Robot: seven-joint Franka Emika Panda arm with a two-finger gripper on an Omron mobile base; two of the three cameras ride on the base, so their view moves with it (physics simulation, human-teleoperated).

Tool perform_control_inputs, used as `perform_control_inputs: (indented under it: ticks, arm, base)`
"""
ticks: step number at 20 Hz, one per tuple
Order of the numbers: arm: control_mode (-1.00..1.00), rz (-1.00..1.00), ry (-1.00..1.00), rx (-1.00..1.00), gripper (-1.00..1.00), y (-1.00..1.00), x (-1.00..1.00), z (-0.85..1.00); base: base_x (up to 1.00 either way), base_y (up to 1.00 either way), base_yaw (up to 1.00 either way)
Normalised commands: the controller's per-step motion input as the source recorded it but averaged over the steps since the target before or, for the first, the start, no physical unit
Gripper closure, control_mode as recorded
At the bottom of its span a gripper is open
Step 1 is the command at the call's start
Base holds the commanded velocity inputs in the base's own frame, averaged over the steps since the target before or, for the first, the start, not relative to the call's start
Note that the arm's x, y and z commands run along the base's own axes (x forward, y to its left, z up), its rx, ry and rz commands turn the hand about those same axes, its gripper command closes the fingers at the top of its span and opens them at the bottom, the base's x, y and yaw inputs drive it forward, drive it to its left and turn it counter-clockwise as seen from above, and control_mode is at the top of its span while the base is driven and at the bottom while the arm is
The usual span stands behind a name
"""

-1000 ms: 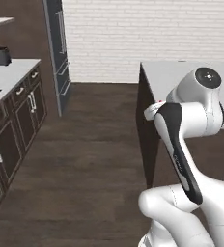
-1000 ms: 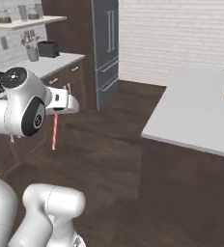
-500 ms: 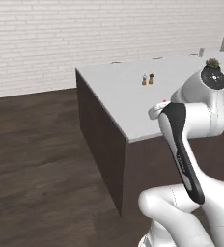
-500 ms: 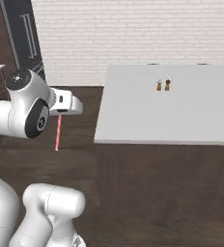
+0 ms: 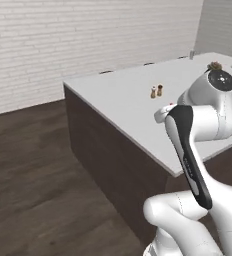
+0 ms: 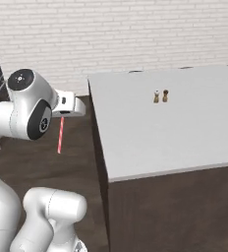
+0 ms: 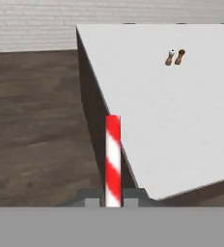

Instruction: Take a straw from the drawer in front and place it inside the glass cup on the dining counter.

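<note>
Gripper (image 7: 113, 202) pinches the straw (image 7: 113, 161), hanging upright beside the dining counter (image 6: 135, 142). 2 small shakers (image 6: 160, 96), possibly salt and pepper, stand on its top.

Red-white striped straw (image 7: 113, 159) upright, pinched between fingers (image 7: 91, 201), beside white-topped dining counter (image 7: 172, 111).

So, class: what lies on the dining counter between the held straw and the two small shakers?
Nothing; in the hand view, bare white dining counter runs from the straw to the two small shakers.
</note>
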Motion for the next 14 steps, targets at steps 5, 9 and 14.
perform_control_inputs:
  ticks: [5,9,14]
  arm:
    - [1.0,0.0,0.0,0.0,1.0,0.0,0.0,0.0]
    - [1.0,0.0,0.0,0.0,1.0,0.0,0.0,0.0]
    - [1.0,0.0,0.0,0.0,1.0,0.0,0.0,0.0]
  base:
    - [0.63,1.0,-0.36]
    - [0.95,1.0,-0.34]
    - [0.99,1.0,-0.33]
